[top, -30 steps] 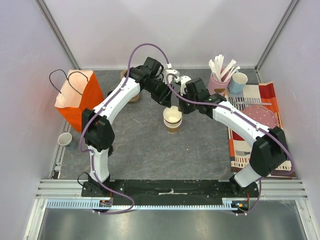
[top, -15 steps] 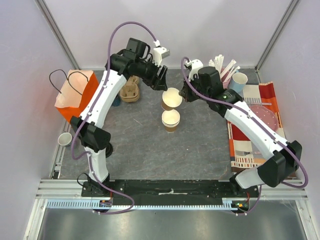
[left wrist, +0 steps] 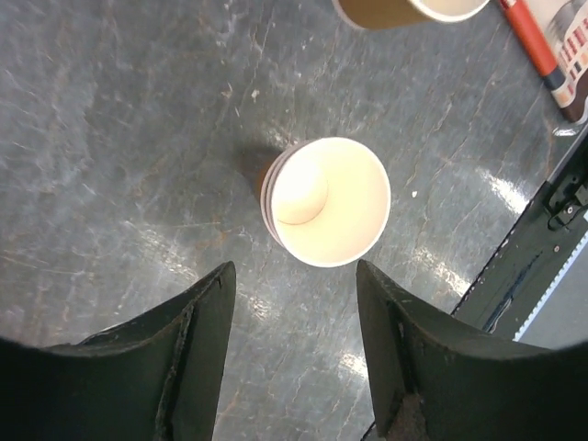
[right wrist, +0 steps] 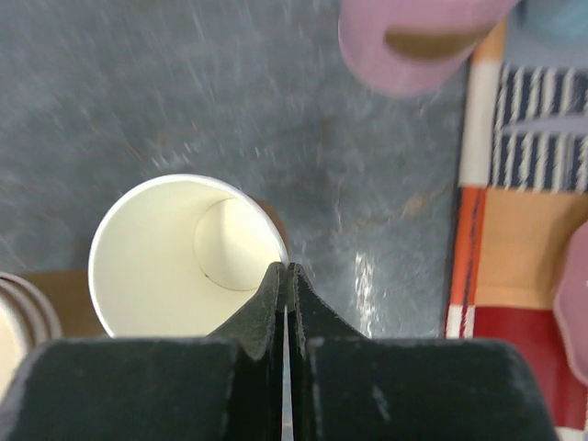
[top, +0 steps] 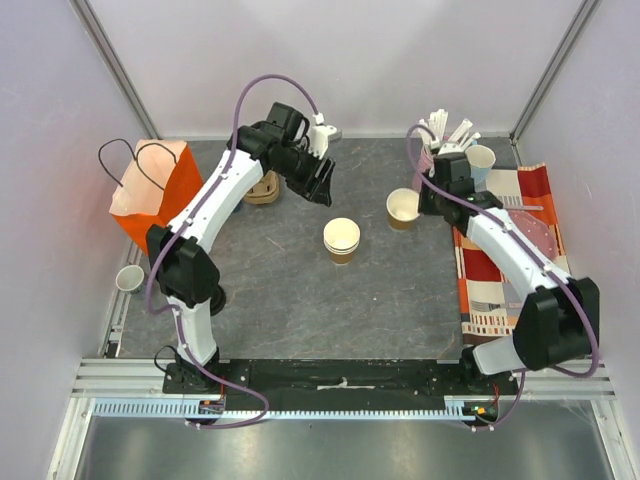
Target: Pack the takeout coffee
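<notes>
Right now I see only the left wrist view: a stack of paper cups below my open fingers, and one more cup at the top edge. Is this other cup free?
Observer: No. The right gripper is shut on the rim of that single paper cup.
Operator: Where is the bag?
Observer: The orange paper bag stands at the far left, handles up.
Operator: Is anything between it and me?
Observer: A brown cardboard carrier, partly hidden, lies between the bag and the left gripper.
</notes>
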### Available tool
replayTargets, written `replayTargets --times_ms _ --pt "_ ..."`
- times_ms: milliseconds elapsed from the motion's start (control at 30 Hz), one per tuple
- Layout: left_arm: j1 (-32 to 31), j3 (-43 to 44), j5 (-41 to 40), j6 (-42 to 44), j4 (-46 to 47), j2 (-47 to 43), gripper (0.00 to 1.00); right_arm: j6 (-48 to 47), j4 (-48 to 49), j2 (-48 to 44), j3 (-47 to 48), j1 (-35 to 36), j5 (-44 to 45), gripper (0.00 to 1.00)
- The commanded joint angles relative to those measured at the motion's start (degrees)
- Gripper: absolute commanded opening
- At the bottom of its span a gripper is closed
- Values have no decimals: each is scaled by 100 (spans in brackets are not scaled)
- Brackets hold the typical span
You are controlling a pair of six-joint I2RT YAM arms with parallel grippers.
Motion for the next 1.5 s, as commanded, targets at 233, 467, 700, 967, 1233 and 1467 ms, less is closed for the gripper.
replayTargets --times_ms 233,467,700,967,1233,1467 --pt "-349 -1152 -212 -356 1076 208 50 252 665 586 -780 51 49 0" --pt "-437 -1372 -545 -392 1463 446 42 261 516 517 -710 51 93 38" --pt "-437 -1372 -476 -242 1481 464 34 85 278 323 -333 59 -364 54" --pt "-437 -1179 -195 -198 1191 472 4 -73 584 121 116 876 -949 57" --pt "-437 -802 -54 -92 839 402 2 261 1218 657 81 1272 -2235 48" --pt "-411 -888 148 -215 848 393 2 296 1201 912 55 1386 -2184 34"
